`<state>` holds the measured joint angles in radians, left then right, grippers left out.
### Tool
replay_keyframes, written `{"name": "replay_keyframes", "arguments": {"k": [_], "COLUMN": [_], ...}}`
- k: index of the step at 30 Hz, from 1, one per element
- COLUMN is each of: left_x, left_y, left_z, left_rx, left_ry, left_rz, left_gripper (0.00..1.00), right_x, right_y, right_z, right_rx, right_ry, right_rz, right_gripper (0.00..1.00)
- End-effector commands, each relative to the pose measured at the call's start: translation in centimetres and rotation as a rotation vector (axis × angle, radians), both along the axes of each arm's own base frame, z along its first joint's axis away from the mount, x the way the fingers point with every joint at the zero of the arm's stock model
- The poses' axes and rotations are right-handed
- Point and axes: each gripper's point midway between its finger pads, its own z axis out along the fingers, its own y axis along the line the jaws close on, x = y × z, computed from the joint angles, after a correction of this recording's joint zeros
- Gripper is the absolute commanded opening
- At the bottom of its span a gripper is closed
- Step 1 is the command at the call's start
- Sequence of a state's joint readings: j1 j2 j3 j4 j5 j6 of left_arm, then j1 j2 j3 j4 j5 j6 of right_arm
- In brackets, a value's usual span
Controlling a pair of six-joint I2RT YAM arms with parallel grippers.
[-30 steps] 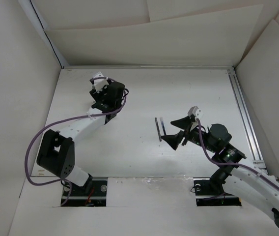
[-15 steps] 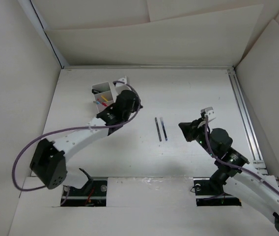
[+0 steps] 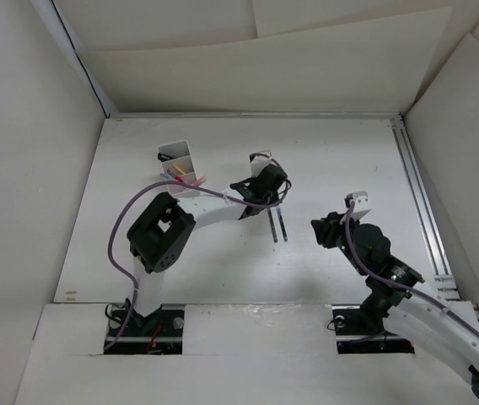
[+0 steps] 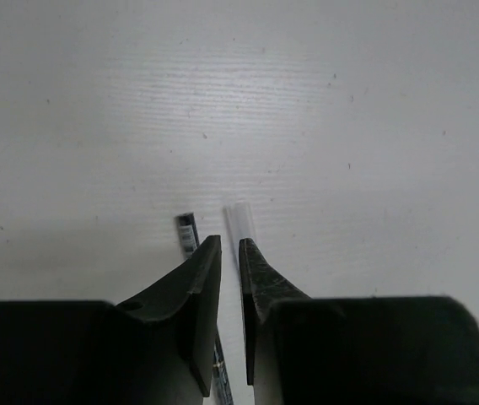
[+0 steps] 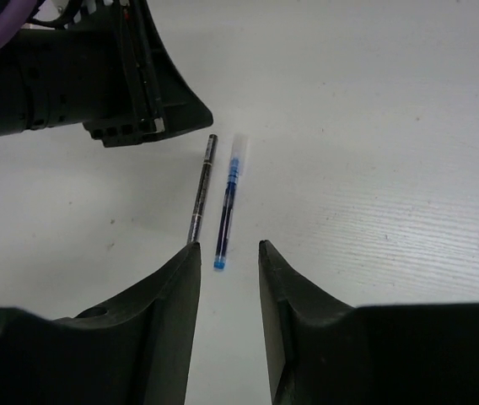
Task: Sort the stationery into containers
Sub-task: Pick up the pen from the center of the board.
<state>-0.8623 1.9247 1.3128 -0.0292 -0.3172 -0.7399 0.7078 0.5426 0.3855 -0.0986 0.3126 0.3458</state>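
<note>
The left gripper (image 4: 230, 246) hangs with its fingers almost pressed together, only a thin slit between them and nothing pinched. The dark grey pen (image 4: 187, 229) and blue pen (image 4: 239, 221) lie side by side just under its tips. The right gripper (image 5: 227, 249) is half spread and empty, with both pens just ahead of it. The white two-compartment box (image 3: 174, 154) stands well to the left gripper's left in the top view.

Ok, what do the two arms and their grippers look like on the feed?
The left arm and right arm match: white links, black joint housings, and a loose purple cable along each. The left gripper and right gripper have matte black fingers tapering to blunt tips. I see no markings.
</note>
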Motion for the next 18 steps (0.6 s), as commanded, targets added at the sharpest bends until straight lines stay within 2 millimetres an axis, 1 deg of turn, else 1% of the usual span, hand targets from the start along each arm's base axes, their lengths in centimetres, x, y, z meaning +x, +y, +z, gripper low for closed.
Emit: {"name": "replay_keyframes", "arguments": {"k": [1,2,3,4,5,9,12,14,15,16,17,18], "left_x": [1.3,1.5,1.6,1.8,1.7,2.1,2.2,2.1,2.2,2.1,2.0,2.0], "left_y": [0.0,-0.2,0.3,0.5,0.9,1.4,1.9,1.9,1.6,1.0,1.1,1.1], "left_z": [0.1,0.1,-0.8,-0.6,-1.1,-0.8,-1.3,-2.5,-2.6,-2.2,-2.8,-2.8], "left_rx": [0.02,0.019,0.058,0.069,0.082,0.104,0.132,0.156,0.151,0.142,0.152,0.159], "left_ry": [-0.017,-0.018,-0.01,-0.016,-0.009,-0.027,-0.023,-0.005,0.0,-0.007,0.0,-0.002], "left_rz": [0.052,0.052,0.069,0.08,0.097,0.123,0.134,0.133,0.127,0.118,0.118,0.111], "left_gripper": [0.12,0.12,0.12,0.12,0.12,0.12,0.13,0.15,0.15,0.16,0.16,0.18], "right_x": [0.2,0.2,0.1,0.1,0.0,0.0,0.0,-0.1,-0.1,-0.2,-0.2,-0.3], "right_y": [-0.5,-0.5,-0.6,-0.6,-0.5,-0.5,-0.5,-0.3,-0.3,-0.2,-0.2,-0.1], "right_z": [0.7,1.0,0.6,0.6,0.8,0.8,0.8,0.8,0.8,0.8,1.1,0.6], "right_rx": [0.023,0.031,0.025,0.025,0.033,0.033,0.033,0.035,0.035,0.036,0.043,0.039], "right_ry": [-0.024,-0.033,-0.027,-0.027,-0.032,-0.032,-0.032,-0.031,-0.031,-0.029,-0.037,-0.029], "right_rz": [-0.033,-0.033,-0.033,-0.033,-0.024,-0.024,-0.024,-0.015,-0.015,-0.005,-0.005,0.004], "right_gripper": [0.39,0.39,0.39,0.39,0.4,0.4,0.41,0.41,0.41,0.41,0.41,0.41]}}
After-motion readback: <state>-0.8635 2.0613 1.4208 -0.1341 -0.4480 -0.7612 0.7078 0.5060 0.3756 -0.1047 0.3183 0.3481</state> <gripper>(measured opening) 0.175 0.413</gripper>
